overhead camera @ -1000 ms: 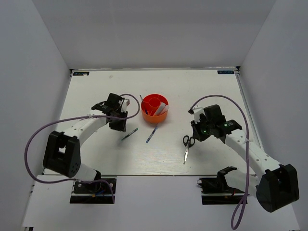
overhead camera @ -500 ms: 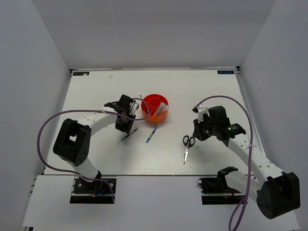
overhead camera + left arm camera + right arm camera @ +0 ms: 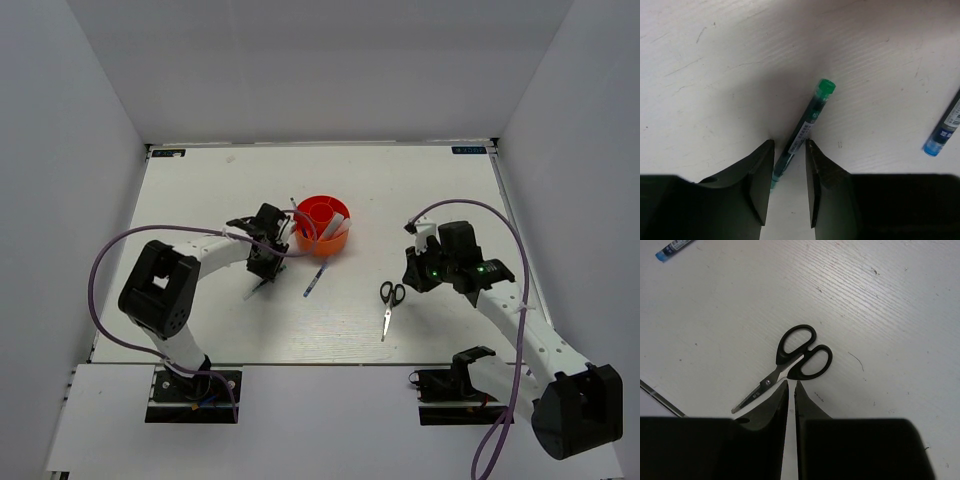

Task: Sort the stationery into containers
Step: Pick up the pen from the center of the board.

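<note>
Left claw point(image 3: 265, 262) is low over the table point(image 3: 200, 190), just left of the orange organizer point(image 3: 322, 250). Its jaws are apart, straddling a green pen point(image 3: 807, 122). The pen lies flat with its lower end between the fingers point(image 3: 760, 175) and a gap on each side, so it is not clamped. The pen has a dark green barrel, a printed label strip, and a bright green cap at the end pointing away from the claw.

A blue pen point(image 3: 315, 281) lies flat on the table just below the organizer, apart from the green one. It has a dark body and a light blue tip.

The organizer is round with ring compartments. A whitish tube and some thin pens stand in it, and one pen leans over the left rim.

Right claw point(image 3: 791, 385) hovers just beside the scissors point(image 3: 790, 365), at the handle end. Its jaws are almost together, leaving a thin slit with nothing in it. The scissors lie flat and closed on the table, well right of the organizer. They have black loop handles and silver blades.
</note>
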You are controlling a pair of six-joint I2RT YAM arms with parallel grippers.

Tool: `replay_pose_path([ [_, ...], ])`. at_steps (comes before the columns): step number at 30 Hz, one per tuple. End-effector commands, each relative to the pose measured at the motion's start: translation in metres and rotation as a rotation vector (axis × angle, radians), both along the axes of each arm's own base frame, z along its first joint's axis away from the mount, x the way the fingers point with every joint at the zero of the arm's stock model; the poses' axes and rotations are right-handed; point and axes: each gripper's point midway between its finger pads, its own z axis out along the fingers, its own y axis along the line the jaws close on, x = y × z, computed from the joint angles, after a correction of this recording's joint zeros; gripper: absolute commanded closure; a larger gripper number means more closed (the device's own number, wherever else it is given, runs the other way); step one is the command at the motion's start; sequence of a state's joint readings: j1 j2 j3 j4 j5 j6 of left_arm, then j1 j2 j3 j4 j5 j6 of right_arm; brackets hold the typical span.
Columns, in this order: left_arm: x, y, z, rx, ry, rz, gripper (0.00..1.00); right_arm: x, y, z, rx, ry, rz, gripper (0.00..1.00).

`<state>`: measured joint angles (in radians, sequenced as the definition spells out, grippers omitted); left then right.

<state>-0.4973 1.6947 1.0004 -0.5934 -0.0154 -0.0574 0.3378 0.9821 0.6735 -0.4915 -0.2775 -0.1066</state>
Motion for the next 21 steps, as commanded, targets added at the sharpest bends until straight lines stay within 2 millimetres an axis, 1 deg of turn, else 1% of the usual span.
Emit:
replay_pose_path([
  [1,-0.005,0.003,-0.012,0.032,-0.011,0.001,0.59,0.004,0.004,0.01,0.044,-0.029,-0.001,0.88],
  [3,-0.007,0.007,-0.017,0.072,-0.019,0.0,0.61,0.004,0.003,0.01,0.046,-0.032,-0.006,0.88],
  [5,-0.01,0.014,-0.022,0.106,-0.02,0.015,0.66,0.004,0.003,0.011,0.049,-0.032,-0.006,0.88],
  [6,-0.014,0.015,-0.025,0.115,-0.012,0.011,0.69,0.004,0.003,0.011,0.052,-0.032,-0.01,0.88],
  [7,-0.015,0.016,-0.026,0.125,-0.009,0.011,0.78,0.004,0.002,0.012,0.055,-0.032,-0.011,0.88],
  [8,-0.019,0.019,-0.029,0.133,0.003,0.017,0.82,0.004,0.002,0.013,0.056,-0.035,-0.013,0.88],
  [9,-0.02,0.02,-0.03,0.135,0.007,0.019,0.86,0.004,0.002,0.013,0.057,-0.034,-0.014,0.88],
  [10,-0.022,0.021,-0.029,0.138,0.011,0.021,0.93,0.004,0.003,0.013,0.059,-0.033,-0.012,0.88],
  [12,-0.024,0.022,-0.025,0.134,0.011,0.034,0.98,0.003,0.002,0.014,0.063,-0.035,-0.012,0.88],
  [14,-0.025,0.021,-0.02,0.123,0.003,0.046,1.0,0.003,0.003,0.016,0.07,-0.043,-0.009,0.86],
  [15,-0.023,0.019,-0.008,0.101,-0.025,0.048,1.0,0.004,0.002,0.016,0.068,-0.043,-0.016,0.86],
  [17,-0.02,0.017,0.004,0.081,-0.048,0.063,1.0,0.003,0.002,0.017,0.073,-0.046,-0.013,0.79],
  [18,-0.019,0.016,0.016,0.062,-0.071,0.07,1.0,0.003,0.003,0.017,0.079,-0.044,-0.01,0.7],
  [19,-0.014,0.01,0.032,0.026,-0.107,0.078,1.0,0.002,0.004,0.018,0.082,-0.043,-0.005,0.65],
  [20,-0.011,0.007,0.045,-0.003,-0.136,0.081,1.0,0.002,0.004,0.018,0.083,-0.045,-0.003,0.62],
  [21,-0.002,0.0,0.062,-0.042,-0.179,0.087,1.0,0.002,0.004,0.019,0.085,-0.045,0.0,0.6],
])
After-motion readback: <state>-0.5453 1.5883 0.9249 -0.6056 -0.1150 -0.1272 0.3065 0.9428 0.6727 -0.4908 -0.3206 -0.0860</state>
